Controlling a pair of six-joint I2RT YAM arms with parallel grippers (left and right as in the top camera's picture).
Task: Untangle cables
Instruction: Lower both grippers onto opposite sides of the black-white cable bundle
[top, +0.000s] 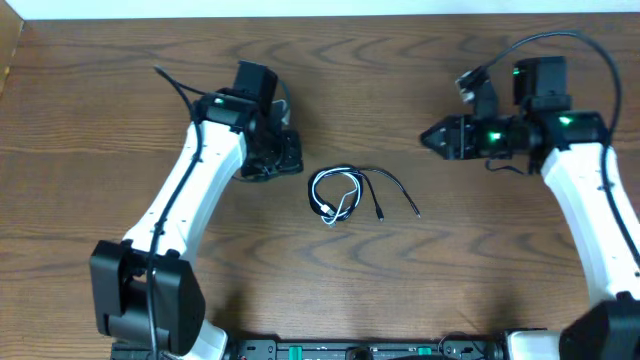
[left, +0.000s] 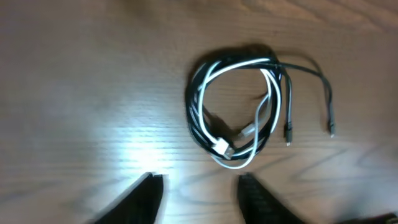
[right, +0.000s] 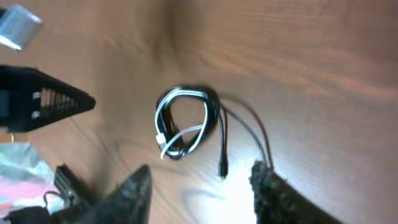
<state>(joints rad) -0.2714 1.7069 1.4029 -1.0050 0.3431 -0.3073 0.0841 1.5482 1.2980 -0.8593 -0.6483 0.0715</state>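
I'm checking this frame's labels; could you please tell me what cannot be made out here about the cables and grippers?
Cables: how many black strands, and how they cross, is lost in the overlapping coil; blurred in both wrist views, too small overhead.
Plug ends: type unreadable, too small and blurred.
Left gripper and right gripper: finger bases cut off by each wrist view's bottom edge.

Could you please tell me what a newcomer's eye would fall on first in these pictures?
The tangled coil of white and black cables stands out first, lying near the middle of the wooden table. The left gripper and right gripper hover on either side of it, both open and empty.
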